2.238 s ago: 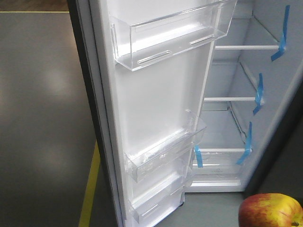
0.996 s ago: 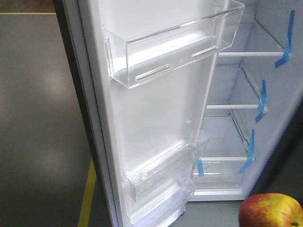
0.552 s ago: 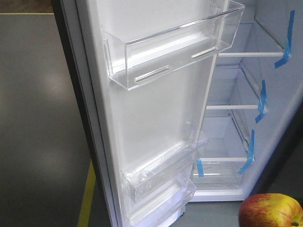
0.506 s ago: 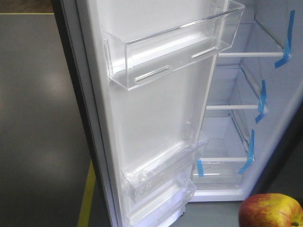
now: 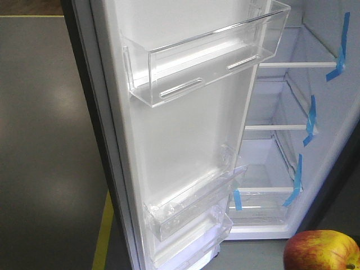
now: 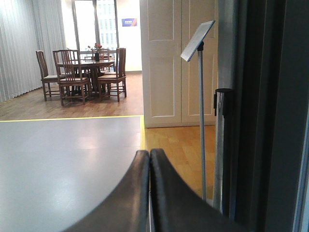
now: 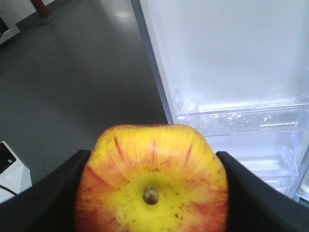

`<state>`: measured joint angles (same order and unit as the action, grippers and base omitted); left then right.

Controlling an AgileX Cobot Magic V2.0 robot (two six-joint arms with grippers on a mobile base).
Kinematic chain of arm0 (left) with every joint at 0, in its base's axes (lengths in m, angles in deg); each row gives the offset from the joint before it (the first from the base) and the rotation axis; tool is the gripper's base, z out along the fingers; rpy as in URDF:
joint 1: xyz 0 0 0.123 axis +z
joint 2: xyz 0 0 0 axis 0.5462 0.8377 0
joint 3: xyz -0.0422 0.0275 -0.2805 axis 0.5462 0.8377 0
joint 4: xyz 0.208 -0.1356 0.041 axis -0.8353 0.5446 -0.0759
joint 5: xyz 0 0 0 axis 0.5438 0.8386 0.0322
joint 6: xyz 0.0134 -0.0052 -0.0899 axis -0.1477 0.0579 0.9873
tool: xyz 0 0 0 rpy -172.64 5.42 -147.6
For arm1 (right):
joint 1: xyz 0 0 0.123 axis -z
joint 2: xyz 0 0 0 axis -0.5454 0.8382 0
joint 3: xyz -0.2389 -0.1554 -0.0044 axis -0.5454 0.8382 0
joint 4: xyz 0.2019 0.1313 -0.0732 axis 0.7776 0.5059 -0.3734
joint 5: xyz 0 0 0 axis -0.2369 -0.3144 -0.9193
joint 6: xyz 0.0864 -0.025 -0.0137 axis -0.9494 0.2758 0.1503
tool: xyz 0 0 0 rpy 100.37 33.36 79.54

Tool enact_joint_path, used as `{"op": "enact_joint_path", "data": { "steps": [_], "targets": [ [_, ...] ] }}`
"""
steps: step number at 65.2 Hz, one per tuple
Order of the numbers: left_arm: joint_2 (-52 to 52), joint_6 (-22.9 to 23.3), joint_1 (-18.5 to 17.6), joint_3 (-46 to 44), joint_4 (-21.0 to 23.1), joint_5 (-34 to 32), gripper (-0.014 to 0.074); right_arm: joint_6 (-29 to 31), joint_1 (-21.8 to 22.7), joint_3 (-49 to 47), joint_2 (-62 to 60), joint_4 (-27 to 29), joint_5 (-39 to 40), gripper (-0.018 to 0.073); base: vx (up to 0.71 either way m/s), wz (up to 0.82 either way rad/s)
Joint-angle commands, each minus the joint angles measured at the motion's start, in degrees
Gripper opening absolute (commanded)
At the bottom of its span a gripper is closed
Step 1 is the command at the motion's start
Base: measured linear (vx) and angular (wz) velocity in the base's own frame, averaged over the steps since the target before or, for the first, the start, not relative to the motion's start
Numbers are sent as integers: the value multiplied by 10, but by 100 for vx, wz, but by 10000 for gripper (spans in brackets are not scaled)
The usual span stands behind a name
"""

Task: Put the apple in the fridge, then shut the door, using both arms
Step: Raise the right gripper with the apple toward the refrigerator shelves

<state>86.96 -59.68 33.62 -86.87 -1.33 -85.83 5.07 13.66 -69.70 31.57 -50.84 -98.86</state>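
Apple clamped in right gripper, left gripper pressed together, open door just left of fridge interior

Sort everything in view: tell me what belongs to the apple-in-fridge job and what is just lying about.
Job:
apple, gripped in the right hand
fridge, open
door, swung wide
left hand, shut, empty

Just there:
dining table and chairs
sign stand
white double doors
yellow floor line
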Motion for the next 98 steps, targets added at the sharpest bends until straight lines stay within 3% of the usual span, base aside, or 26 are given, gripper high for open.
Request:
{"op": "enact_joint_path", "data": {
  "steps": [1, 47, 59, 81, 98],
  "targets": [
    [-9, 1, 1, 16, 6, -42, -6, 2, -1, -15, 3, 21, 37, 336, 0, 0],
    [-9, 1, 1, 16, 6, -42, -6, 3, -1, -15, 4, 14, 39, 336, 0, 0],
    [-9, 1, 1, 16, 6, -42, -6, -6, -1, -28, 16, -5, 95, 336, 0, 0],
    [-9, 1, 1, 16, 6, -42, -6, -13, -1, -193, 169, -114, 156, 336, 0, 0],
    [-9, 1, 1, 16, 6, -42, -6, -8, -1, -355, 304, -138, 223, 336, 0, 0]
  ]
}}
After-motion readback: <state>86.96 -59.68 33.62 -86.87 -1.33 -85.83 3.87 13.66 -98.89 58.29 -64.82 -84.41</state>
